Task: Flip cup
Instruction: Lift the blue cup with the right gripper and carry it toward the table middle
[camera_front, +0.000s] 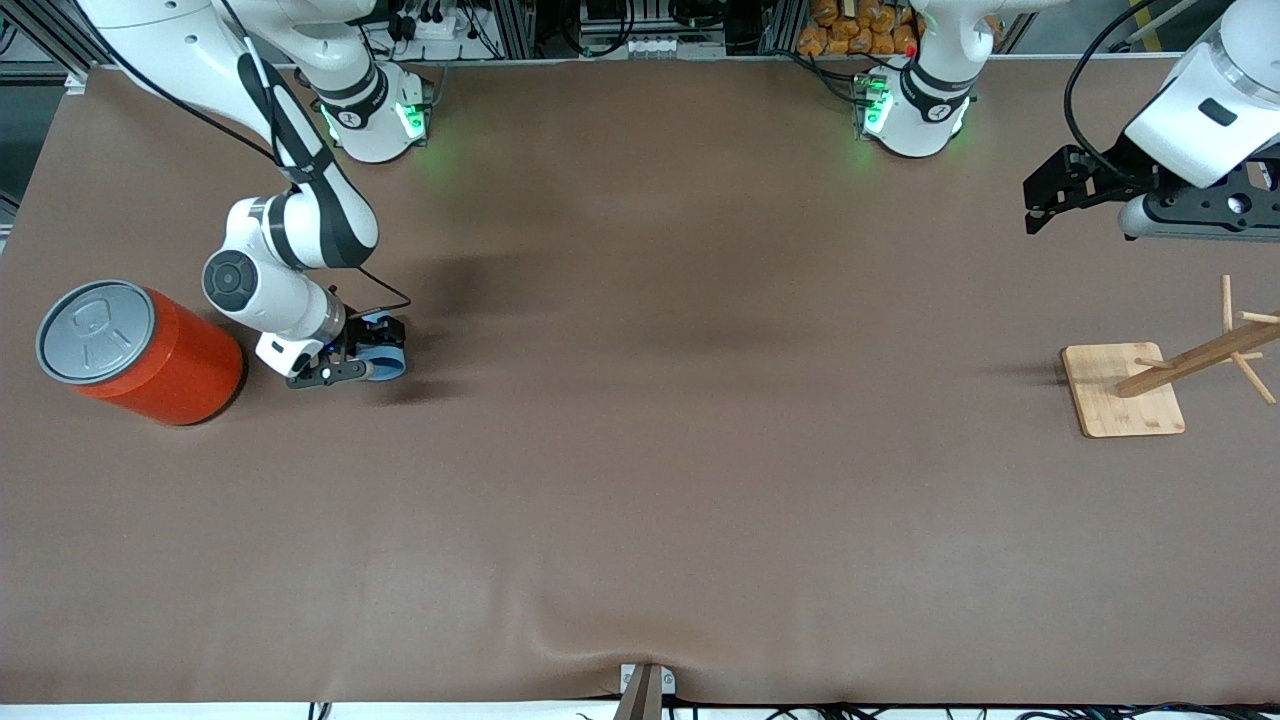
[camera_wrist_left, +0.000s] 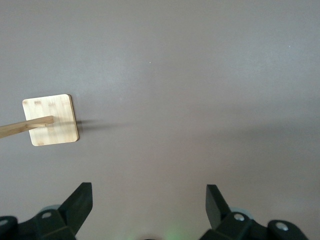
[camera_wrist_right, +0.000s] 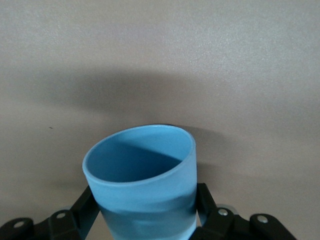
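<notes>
Orange can, wooden rack

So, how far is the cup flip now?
Done: the right gripper is shut on the cup, beside the orange can. In hand: the cup lies on its side between the fingers. Left: turning it over and setting it down. The left gripper waits open above the wooden rack.

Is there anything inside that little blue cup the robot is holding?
Empty. In the right wrist view the cup, gripped between the right hand's fingers, shows its open mouth, with only bare blue wall and shadow inside.
</notes>
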